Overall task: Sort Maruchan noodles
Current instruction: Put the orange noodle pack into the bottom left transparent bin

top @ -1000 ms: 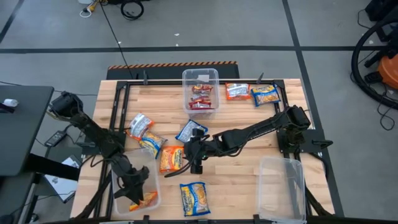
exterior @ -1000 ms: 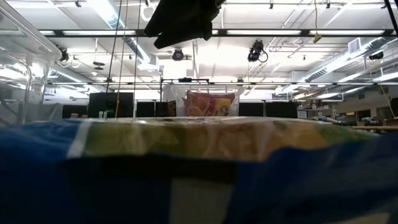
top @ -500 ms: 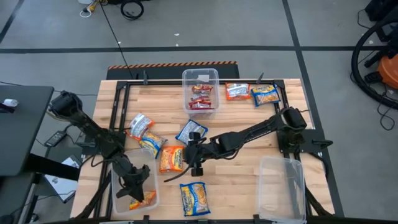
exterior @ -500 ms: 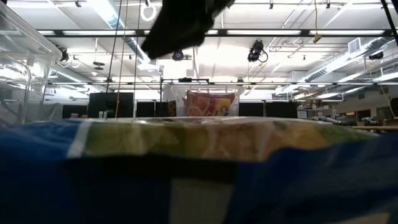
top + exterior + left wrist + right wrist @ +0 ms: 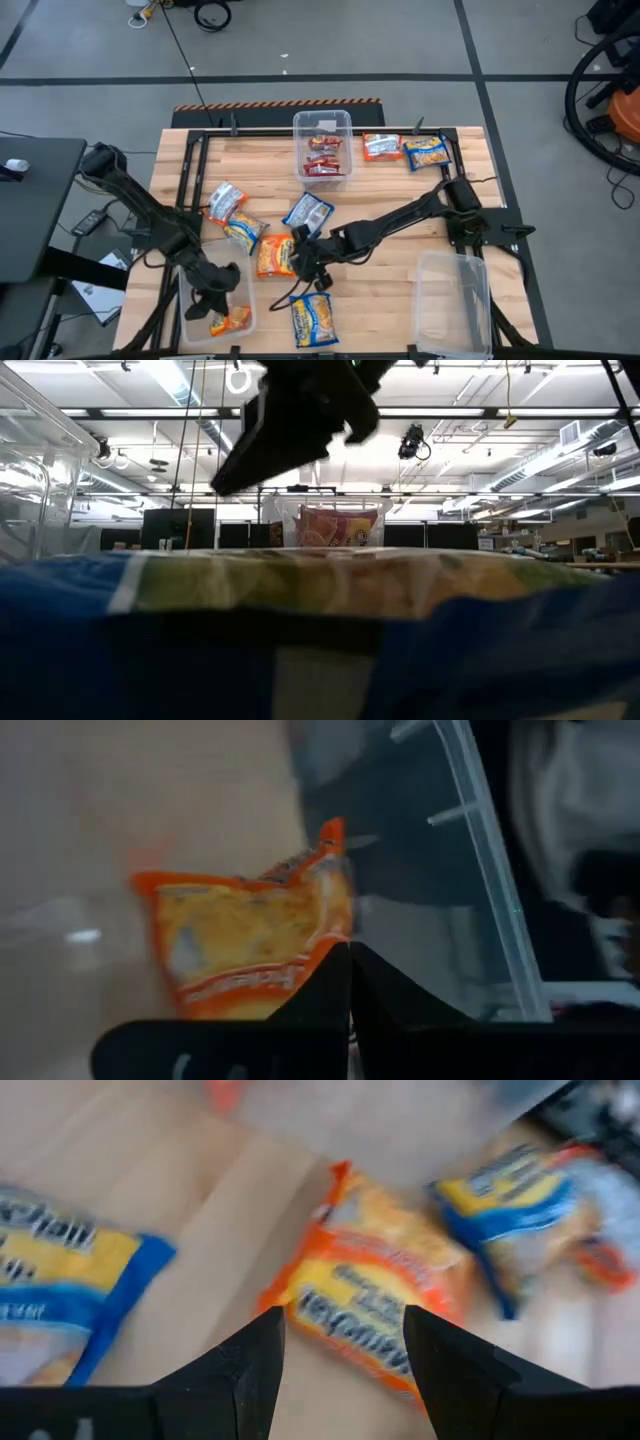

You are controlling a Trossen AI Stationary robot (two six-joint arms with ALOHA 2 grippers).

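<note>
Maruchan noodle packets lie scattered on the wooden table. One orange packet lies flat in the near-left clear bin. My left gripper hangs shut just above and beside it, touching nothing. My right gripper is open, slanting down over another orange packet that lies flat mid-table. A blue-and-yellow packet lies near the front edge.
The far clear bin holds red packets. More packets lie left of centre and at the far right. Another clear bin stands at the near right. A blue packet fills the low view's foreground.
My left gripper has stayed over the near-left bin and turned a little; the orange packet stays lying in the bin. My right gripper has come down and toward the table's near edge, rolling about its own axis, over the mid-table orange packet.
</note>
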